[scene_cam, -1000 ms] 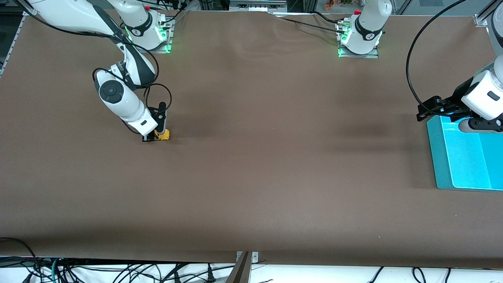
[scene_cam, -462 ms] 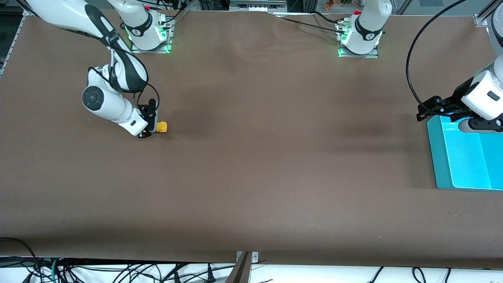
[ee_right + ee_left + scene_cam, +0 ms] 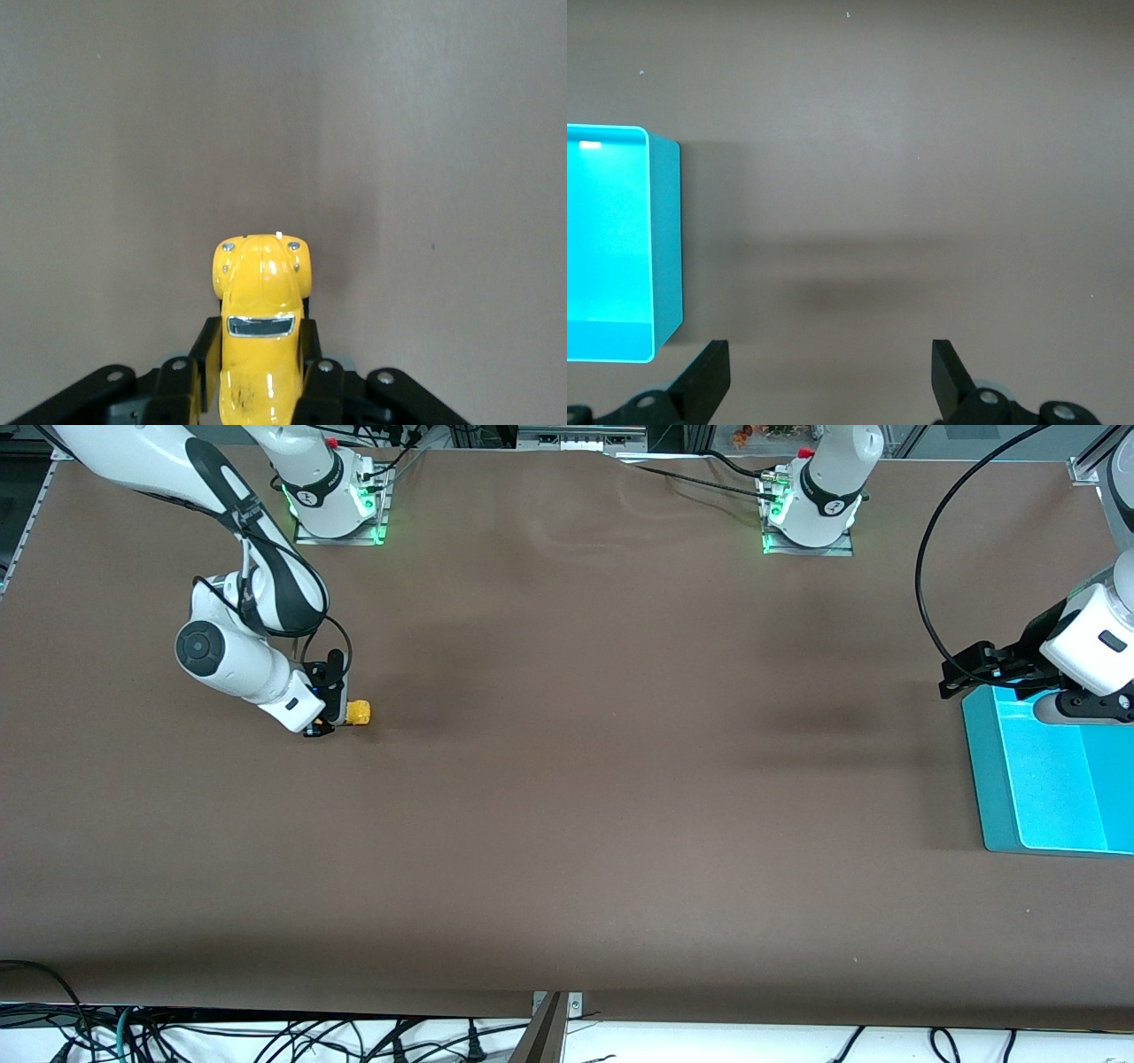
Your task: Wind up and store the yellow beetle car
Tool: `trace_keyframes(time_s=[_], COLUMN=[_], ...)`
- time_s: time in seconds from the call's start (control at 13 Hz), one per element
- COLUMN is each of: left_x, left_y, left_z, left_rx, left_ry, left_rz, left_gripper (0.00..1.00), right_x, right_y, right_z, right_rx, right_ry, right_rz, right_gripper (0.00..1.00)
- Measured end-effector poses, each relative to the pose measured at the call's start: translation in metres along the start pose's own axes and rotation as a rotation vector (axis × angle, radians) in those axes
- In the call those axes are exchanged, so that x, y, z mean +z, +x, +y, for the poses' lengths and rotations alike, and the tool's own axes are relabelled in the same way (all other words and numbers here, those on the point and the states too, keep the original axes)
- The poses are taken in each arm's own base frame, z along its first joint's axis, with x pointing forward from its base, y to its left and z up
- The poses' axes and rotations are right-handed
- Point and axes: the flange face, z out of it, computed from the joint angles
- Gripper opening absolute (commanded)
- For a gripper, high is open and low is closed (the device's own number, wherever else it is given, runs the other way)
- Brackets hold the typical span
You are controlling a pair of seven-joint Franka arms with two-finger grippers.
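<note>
The yellow beetle car (image 3: 358,712) sits low on the brown table toward the right arm's end. My right gripper (image 3: 337,716) is shut on it, one finger on each side of its body. In the right wrist view the car (image 3: 259,336) fills the space between the fingers (image 3: 314,354), its nose pointing away from the wrist. My left gripper (image 3: 961,673) hangs open and empty over the edge of the teal bin (image 3: 983,779). In the left wrist view its fingertips (image 3: 948,376) stand wide apart over bare table, with the bin (image 3: 666,239) beside them.
The teal bin stands at the left arm's end of the table. Wide bare brown table lies between the car and the bin. Cables hang along the table edge nearest the front camera.
My right gripper has moved with the car toward the right arm's end of the table, dragging it a short way. The left arm has not moved.
</note>
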Motion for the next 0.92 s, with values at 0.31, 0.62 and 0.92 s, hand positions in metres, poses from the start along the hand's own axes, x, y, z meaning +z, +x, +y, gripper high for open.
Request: trace_keyframes(time_s=[0.31, 0.62, 0.92], left_x=[0.0, 0.0, 0.0], left_y=[0.0, 0.0, 0.0], left_z=[0.0, 0.0, 0.0], left_rx=[0.0, 0.0, 0.0], left_ry=[0.0, 0.0, 0.0], left_rz=[0.0, 0.0, 0.0], left_gripper=[1.0, 1.0, 1.0], right_x=[-0.003, -0.005, -0.009], right_y=[-0.03, -0.054, -0.093], right_z=[0.001, 0.002, 0.003], right_rx=[0.004, -0.06, -0.127], right_ry=[-0.004, -0.007, -0.016], right_rz=[-0.013, -0.022, -0.024], right_gripper=[0.37, 0.37, 0.37])
